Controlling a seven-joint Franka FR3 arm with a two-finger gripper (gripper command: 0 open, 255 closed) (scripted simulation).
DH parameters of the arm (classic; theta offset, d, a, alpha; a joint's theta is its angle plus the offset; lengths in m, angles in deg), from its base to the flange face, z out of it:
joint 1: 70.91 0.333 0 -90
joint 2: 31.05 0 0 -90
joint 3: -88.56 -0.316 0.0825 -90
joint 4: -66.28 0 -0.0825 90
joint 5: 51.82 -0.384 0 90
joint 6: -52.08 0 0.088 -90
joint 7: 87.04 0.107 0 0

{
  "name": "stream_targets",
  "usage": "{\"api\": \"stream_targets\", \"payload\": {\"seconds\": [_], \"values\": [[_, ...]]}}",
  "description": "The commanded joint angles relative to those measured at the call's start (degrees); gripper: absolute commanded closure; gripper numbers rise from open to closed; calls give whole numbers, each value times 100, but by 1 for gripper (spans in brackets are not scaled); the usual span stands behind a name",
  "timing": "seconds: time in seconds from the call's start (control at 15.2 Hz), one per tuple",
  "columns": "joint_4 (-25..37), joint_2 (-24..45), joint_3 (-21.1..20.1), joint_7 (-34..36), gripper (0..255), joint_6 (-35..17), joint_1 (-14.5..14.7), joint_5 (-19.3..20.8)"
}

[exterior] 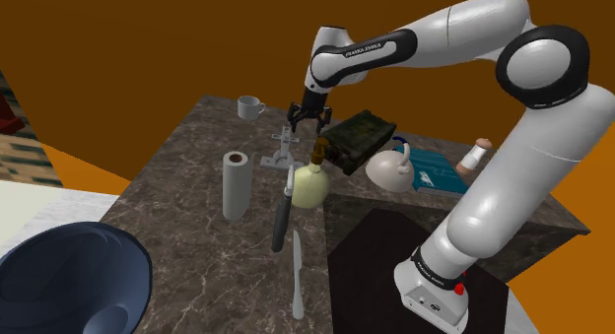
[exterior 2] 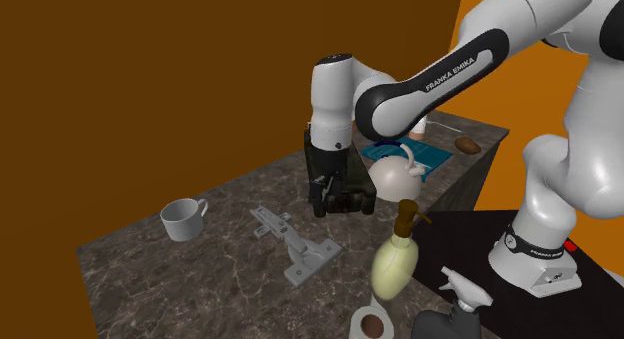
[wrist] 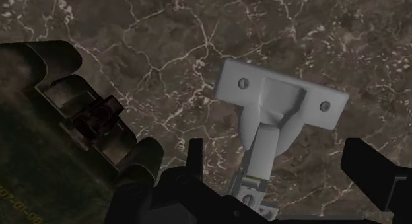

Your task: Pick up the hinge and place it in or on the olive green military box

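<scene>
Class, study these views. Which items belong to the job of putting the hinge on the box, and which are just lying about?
Part of the job: grey hinge; olive green box; open end effector, above the hinge.

Lying about: white mug; paper roll; pump bottle; white teapot; knife; spray bottle.

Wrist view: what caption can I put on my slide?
Open gripper above the grey hinge on a dark veined counter, dark olive box alongside.
</scene>
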Motion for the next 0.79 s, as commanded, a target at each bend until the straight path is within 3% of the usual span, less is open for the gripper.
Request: {"api": "stream_targets", "payload": {"seconds": [0.0, 0.73], "values": [[319, 422, 39, 189, 0, -119, -30, -17], [2386, 2775, 293, 1078, 0, -456, -170, -260]]}}
